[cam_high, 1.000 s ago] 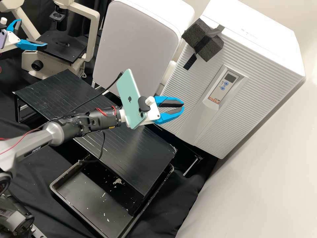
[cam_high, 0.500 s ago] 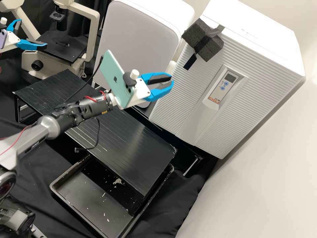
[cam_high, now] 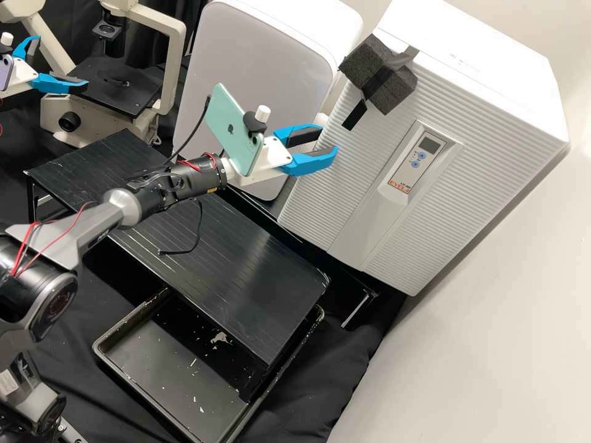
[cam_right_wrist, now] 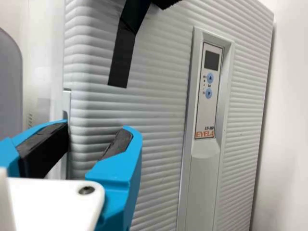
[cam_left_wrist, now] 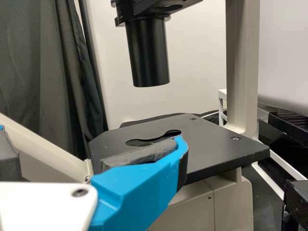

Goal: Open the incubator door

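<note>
Logging right gripper (cam_high: pixel 329 139) as nearer, fingers (cam_right_wrist: pixel 118 168) apart beside the upright edge (cam_right_wrist: pixel 73 62) of the shut incubator door (cam_high: pixel 351 178), contact unclear, we judge the move turns on straddling that edge; left gripper (cam_high: pixel 63 61), also spread, sits well apart by the microscope (cam_high: pixel 111 92).

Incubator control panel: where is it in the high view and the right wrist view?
High view: control panel set in the ribbed door.
Right wrist view: control panel on that door, beyond the right gripper.
Shared landmark: black tape strip hanging on the door.
</note>
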Tool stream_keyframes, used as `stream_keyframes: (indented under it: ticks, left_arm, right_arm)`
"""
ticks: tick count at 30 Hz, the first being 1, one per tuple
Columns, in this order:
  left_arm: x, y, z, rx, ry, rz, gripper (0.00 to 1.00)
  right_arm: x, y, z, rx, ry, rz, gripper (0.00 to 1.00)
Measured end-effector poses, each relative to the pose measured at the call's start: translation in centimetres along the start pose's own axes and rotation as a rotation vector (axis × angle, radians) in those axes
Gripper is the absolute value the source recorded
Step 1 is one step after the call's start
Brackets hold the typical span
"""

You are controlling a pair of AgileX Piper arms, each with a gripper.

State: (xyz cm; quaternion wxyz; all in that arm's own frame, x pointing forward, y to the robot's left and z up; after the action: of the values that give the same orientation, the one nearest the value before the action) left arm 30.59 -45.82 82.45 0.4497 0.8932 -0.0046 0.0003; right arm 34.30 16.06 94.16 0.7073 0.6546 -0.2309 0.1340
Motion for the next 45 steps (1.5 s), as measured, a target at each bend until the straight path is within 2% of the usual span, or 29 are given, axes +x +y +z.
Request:
stream_keyframes:
  ticks: [15,19,36,37,44,45]
  left_arm:
    - [0.00,0.00,0.00,0.000,0.000,0.000,1.00]
    - [0.00,0.00,0.00,0.000,0.000,0.000,1.00]
    - [0.00,0.00,0.00,0.000,0.000,0.000,1.00]
    - [0.00,0.00,0.00,0.000,0.000,0.000,1.00]
    - [0.00,0.00,0.00,0.000,0.000,0.000,1.00]
    - [0.00,0.00,0.00,0.000,0.000,0.000,1.00]
  right_arm:
    - [0.01,0.11,0.08,0.012,-0.012,0.002,1.00]
    - [-0.10,-0.01,-0.09,-0.009,-0.007,-0.003,1.00]
    - [-0.09,0.01,-0.11,-0.009,-0.007,-0.002,1.00]
    - [-0.04,0.00,-0.15,-0.008,-0.006,-0.002,0.00]
    - [0.12,-0.26,-0.10,-0.010,-0.011,-0.005,0.00]
    - [0.16,-0.39,-0.03,-0.019,-0.015,-0.007,0.00]
